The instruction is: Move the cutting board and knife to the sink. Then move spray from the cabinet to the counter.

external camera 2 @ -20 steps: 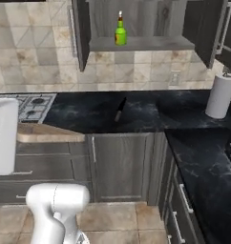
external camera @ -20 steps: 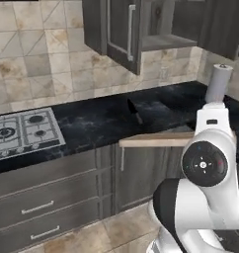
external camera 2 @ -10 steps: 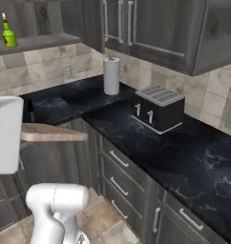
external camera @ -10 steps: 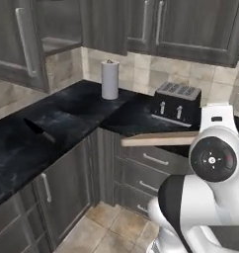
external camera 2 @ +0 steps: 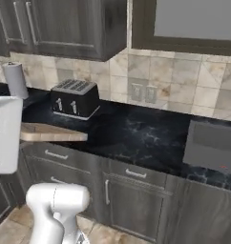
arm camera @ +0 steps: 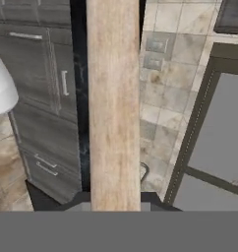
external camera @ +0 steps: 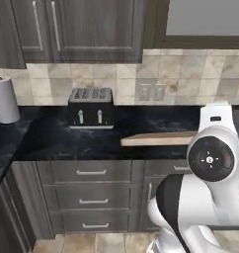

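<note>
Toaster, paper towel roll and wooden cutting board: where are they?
toaster (external camera: pixel 91 108): left base view, front face.
paper towel roll (external camera: pixel 5 101): left base view, middle of the roll.
cutting board (arm camera: pixel 113 108): hand view, middle of its top.

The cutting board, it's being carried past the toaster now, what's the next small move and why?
Probably keep carrying the cutting board level along the counter toward the sink. It is held out flat over the counter's front edge, past the toaster, with the sink already in sight. The end effector's grip on it is hidden behind the arm.
</note>
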